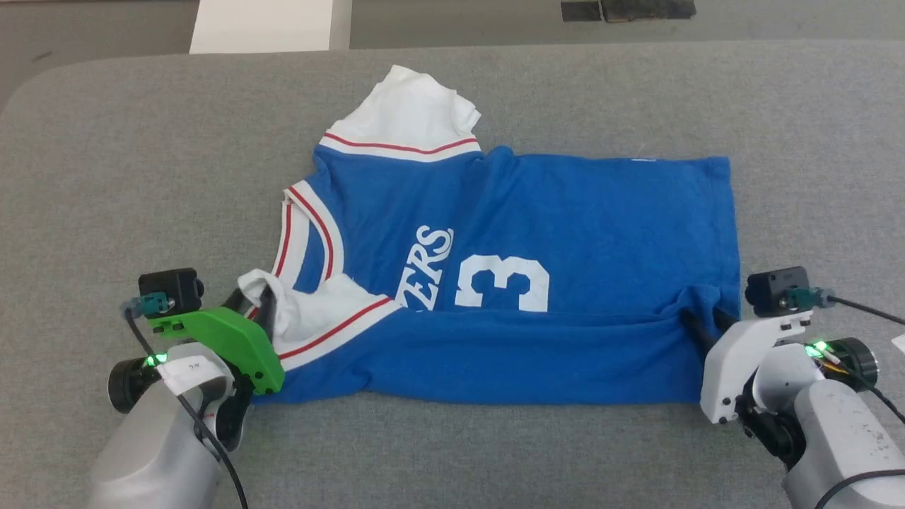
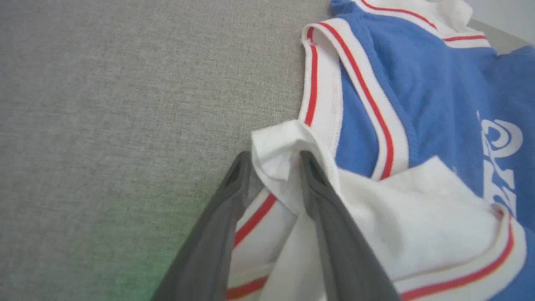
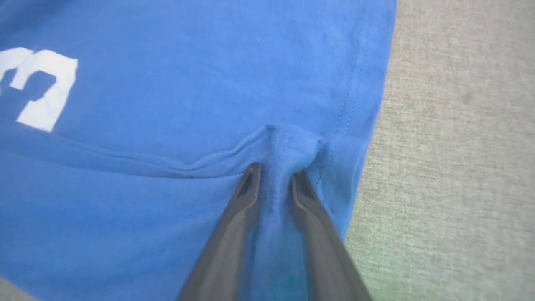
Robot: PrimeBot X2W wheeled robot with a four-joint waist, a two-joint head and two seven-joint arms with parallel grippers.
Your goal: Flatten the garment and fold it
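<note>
Nearest, the left gripper (image 1: 261,300) stood at 8 o'clock of the shirt (image 1: 551,212), its fingers spread around a loose fold of white sleeve (image 2: 276,150). At 4 o'clock, the right gripper (image 1: 705,318) had blue cloth bunched between its fingers; whether they gripped it, I could not tell. Toward 12 o'clock the shirt lay on the grey table (image 1: 141,177), its long axis from 9 to 3, both arms equally near.

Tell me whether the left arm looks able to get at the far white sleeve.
Probably yes: only bare grey table and flat jersey lie between the left tool and the far white sleeve. Cloth of the near sleeve sits between its fingers, though.
</note>
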